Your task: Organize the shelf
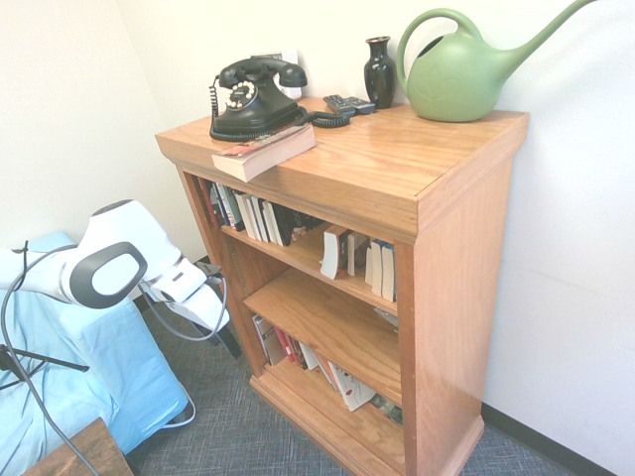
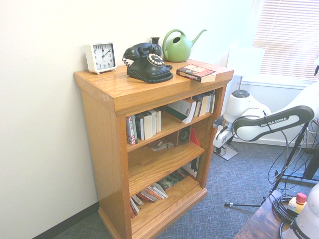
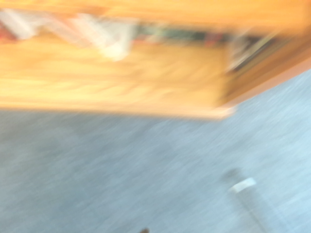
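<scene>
On the shelf (image 1: 397, 178) top: one telephone (image 1: 253, 97), one book (image 1: 266, 151).

"FRANKA EMIKA" on the arm (image 2: 273, 123) (white lettering), clock (image 2: 101, 57) numerals

White walls (image 2: 45, 124), grey-blue carpet (image 2: 234, 184), sunlit window blinds (image 2: 289, 37).
</scene>
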Controlling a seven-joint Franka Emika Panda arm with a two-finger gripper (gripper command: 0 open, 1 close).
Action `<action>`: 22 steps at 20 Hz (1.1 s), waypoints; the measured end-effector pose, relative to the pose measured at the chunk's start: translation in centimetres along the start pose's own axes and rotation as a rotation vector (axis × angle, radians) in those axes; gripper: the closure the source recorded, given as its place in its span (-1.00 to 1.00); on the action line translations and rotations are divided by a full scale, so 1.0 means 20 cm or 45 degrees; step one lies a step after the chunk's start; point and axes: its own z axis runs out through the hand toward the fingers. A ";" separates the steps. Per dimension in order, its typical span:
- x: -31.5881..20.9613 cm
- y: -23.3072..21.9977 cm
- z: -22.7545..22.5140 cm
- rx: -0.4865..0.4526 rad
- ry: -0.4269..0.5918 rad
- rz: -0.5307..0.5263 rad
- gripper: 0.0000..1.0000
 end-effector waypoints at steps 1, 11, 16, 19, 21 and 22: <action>0.02 0.02 -0.03 -0.022 0.056 -0.024 -1.00; 0.14 0.07 -0.53 -0.192 0.673 -0.324 -1.00; 0.14 0.00 -0.79 -0.267 1.014 -0.472 -1.00; 0.15 -0.05 -0.92 -0.317 1.234 -0.548 -1.00; 0.14 -0.07 -0.94 -0.351 1.374 -0.595 -1.00; 0.13 -0.08 -0.94 -0.365 1.446 -0.617 -1.00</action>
